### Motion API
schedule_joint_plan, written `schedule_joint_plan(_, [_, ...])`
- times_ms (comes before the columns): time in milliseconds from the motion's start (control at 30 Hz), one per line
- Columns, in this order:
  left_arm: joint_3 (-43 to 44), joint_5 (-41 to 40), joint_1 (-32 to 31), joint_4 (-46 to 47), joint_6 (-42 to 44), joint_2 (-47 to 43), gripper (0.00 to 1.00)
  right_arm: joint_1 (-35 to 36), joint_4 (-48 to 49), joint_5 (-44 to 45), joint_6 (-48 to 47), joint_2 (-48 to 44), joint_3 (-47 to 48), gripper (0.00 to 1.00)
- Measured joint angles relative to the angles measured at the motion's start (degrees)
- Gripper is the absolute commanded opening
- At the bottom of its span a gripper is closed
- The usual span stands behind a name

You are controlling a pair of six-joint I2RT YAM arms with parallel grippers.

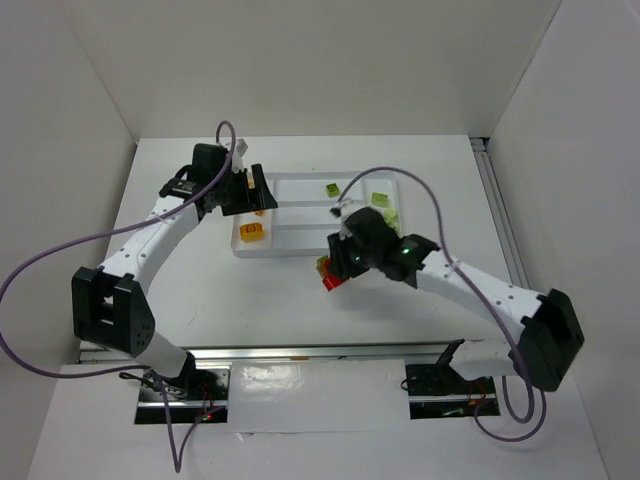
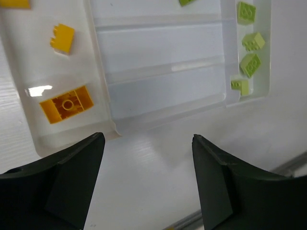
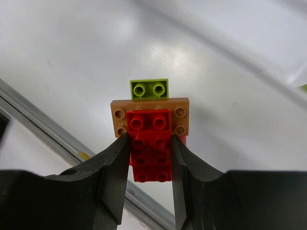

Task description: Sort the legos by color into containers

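Note:
The white tray (image 1: 300, 215) lies mid-table. My right gripper (image 3: 150, 139) is shut on a red brick (image 3: 148, 122) that is stuck to a tan plate (image 3: 182, 117) and a lime green brick (image 3: 149, 89). In the top view this stack (image 1: 329, 280) sits in the right gripper (image 1: 335, 272) just in front of the tray's near edge. My left gripper (image 2: 148, 136) is open and empty, over the tray's (image 2: 158, 52) left end (image 1: 250, 190) section. Yellow bricks (image 2: 66, 104) lie in that end section. Several green bricks (image 2: 250, 63) lie in the opposite end section.
One more green brick (image 1: 331, 188) lies in a far middle slot of the tray. A metal rail (image 3: 43, 122) runs along the table's near edge below the right gripper. White walls close in the table on three sides.

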Motion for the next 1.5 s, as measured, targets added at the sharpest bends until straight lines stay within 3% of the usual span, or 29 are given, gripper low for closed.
schedule_joint_plan(167, [-4.48, 13.51, 1.14, 3.08, -0.55, 0.57, 0.94, -16.11, 6.82, -14.45, 0.5, -8.81, -0.11, 0.21])
schedule_joint_plan(433, [-13.29, 28.24, -4.07, 16.44, -3.76, 0.52, 0.9, -24.79, 14.25, -35.12, 4.35, -10.21, -5.03, 0.2])
schedule_joint_plan(667, [-20.9, 38.47, -4.57, 26.03, -4.7, 0.42, 0.9, -33.7, 23.08, -50.07, 12.04, -11.78, -10.75, 0.2])
schedule_joint_plan(800, [-22.82, 43.74, -4.57, 34.58, -6.27, -0.48, 0.98, -34.29, 27.3, -55.32, 14.8, -12.15, -11.23, 0.2])
schedule_joint_plan(1133, [-24.15, 55.58, -7.67, 54.62, -13.81, -0.5, 0.97, -34.29, 29.46, -62.64, 15.87, -12.17, -11.34, 0.2])
schedule_joint_plan(1500, [-19.5, 59.14, -13.31, 50.9, -9.03, 1.99, 0.87, -33.79, 29.9, -64.65, 15.8, -12.15, -11.32, 0.2])
